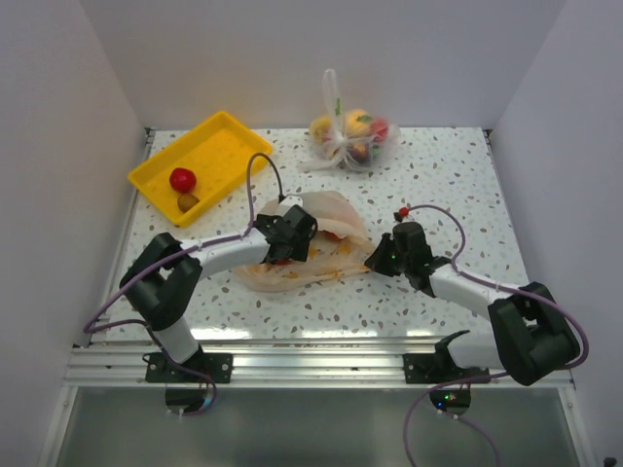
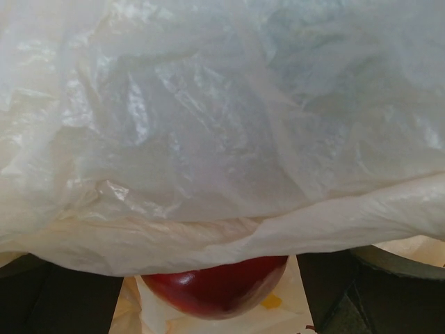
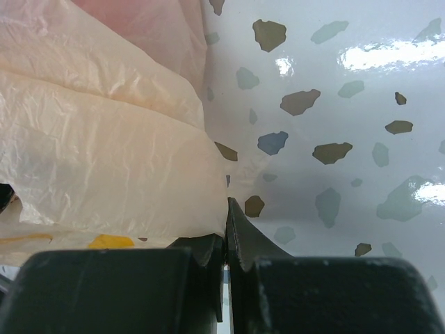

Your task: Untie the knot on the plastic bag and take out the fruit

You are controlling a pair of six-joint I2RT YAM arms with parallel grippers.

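Peach-orange plastic bag [image 1: 326,268] lies mid-table toward the near edge; right gripper [image 3: 226,233] pinches its right end. Left gripper [image 1: 290,248] gapes wide inside, fingers either side of a red fruit [image 2: 212,289]; best to close gently, then withdraw low.

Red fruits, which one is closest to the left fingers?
The round red fruit under the crinkly peach-orange plastic bag, between the left fingers; the others sit in the yellow plastic tray, the knotted clear bag and farther right in the peach-orange bag.
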